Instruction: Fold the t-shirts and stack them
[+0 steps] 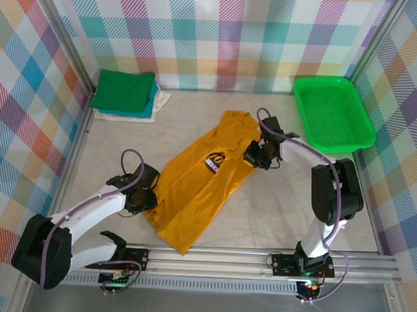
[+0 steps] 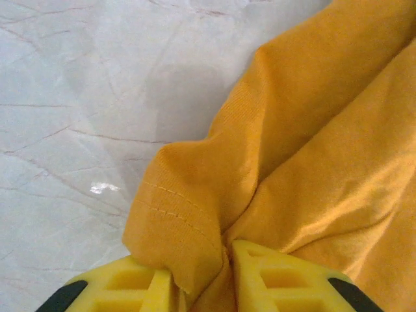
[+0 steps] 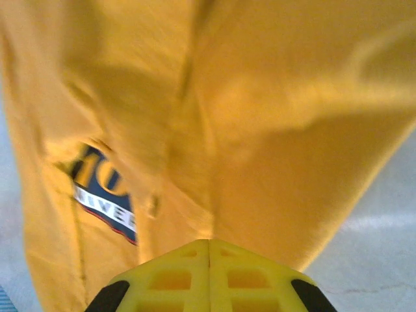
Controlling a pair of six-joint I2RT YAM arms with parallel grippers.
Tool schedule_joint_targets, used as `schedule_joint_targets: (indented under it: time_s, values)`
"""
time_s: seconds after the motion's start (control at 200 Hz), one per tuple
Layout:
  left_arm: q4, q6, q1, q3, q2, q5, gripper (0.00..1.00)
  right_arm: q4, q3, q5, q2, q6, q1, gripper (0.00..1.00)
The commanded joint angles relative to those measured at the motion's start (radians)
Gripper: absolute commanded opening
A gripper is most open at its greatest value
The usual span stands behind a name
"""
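With my left gripper (image 2: 200, 266) pinched on the hem of the yellow t-shirt (image 1: 193, 190) (it lies mid-surface, toward the near edge) and my right gripper (image 3: 208, 246) clamped tight on its side, I'd lift both evenly, cloth taut.

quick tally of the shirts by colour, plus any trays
mustard-yellow t-shirt: 1
dark-green t-shirt: 1
teal t-shirt: 1
white t-shirt: 1
green mesh tray: 1
total: 5
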Motion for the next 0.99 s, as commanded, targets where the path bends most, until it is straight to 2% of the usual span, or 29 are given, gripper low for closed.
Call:
schedule_joint_targets:
  time_s: [0.0,0.105,0.195,0.355,0.54,0.795,0.88,0.99]
  values:
    - [-0.036,-0.026,0.001,-0.028,-0.023,-0.022,0.26,-0.025,0.082,0.056,0.008,-0.034,-0.019,0.06]
    - [-0.031,-0.023,0.001,-0.026,0.007,-0.012,0.25,-0.017,0.162,0.099,0.076,-0.044,-0.016,0.06]
    - [-0.036,-0.021,0.003,-0.020,0.037,-0.020,0.24,-0.078,0.286,0.101,0.186,-0.070,-0.017,0.04]
    - [-0.050,-0.084,0.013,-0.027,0.070,-0.049,0.21,-0.142,0.432,0.129,0.349,-0.064,-0.016,0.03]
    - [0.027,-0.085,0.015,-0.026,0.096,0.003,0.18,-0.160,0.532,0.177,0.493,-0.028,-0.018,0.03]
    - [0.074,0.000,0.003,-0.003,0.107,0.082,0.15,-0.175,0.784,0.141,0.707,0.045,-0.046,0.01]
    - [0.090,0.016,0.003,-0.008,0.126,0.103,0.14,-0.171,0.928,0.146,0.796,0.063,-0.051,0.01]
    - [0.161,0.018,-0.012,0.006,0.155,0.161,0.14,-0.239,1.257,0.128,0.977,0.047,-0.058,0.01]
